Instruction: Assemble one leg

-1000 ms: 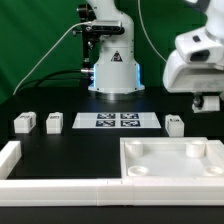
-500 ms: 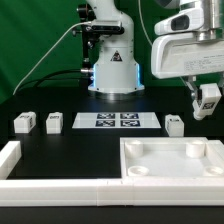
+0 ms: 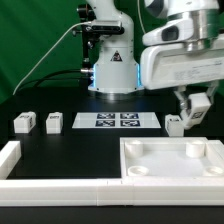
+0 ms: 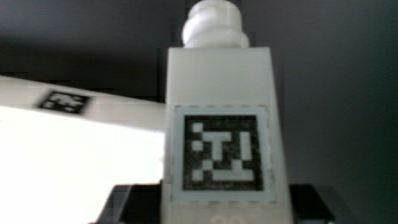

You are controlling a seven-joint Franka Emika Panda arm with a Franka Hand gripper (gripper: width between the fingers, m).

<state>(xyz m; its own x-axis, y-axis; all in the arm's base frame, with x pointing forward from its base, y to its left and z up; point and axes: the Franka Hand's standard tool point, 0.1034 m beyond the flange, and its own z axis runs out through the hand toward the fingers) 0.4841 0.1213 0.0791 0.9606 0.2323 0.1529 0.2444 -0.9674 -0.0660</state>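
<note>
My gripper [image 3: 197, 110] is shut on a leg [image 3: 199, 103], a small white block, and holds it above the table at the exterior view's right. It hangs close above and beside another leg [image 3: 174, 124] that lies on the table. In the wrist view the held leg [image 4: 221, 110] stands between the dark fingers [image 4: 135, 200] of my gripper [image 4: 221, 204], with its tag facing the camera and a round peg at its far end. Two more legs [image 3: 22, 123] [image 3: 54, 122] lie at the exterior view's left.
The white tray-like tabletop [image 3: 212, 176] with corner sockets lies at the front right. The marker board [image 3: 118, 121] lies mid-table before the robot base [image 3: 112, 72]. A white L-shaped fence [image 3: 10, 160] runs along the front left. A white surface with a tag [image 4: 64, 100] shows behind the held leg.
The arm has risen a little and moved toward the exterior view's left with the leg in its jaws. It now hangs near the leg lying at the right.
</note>
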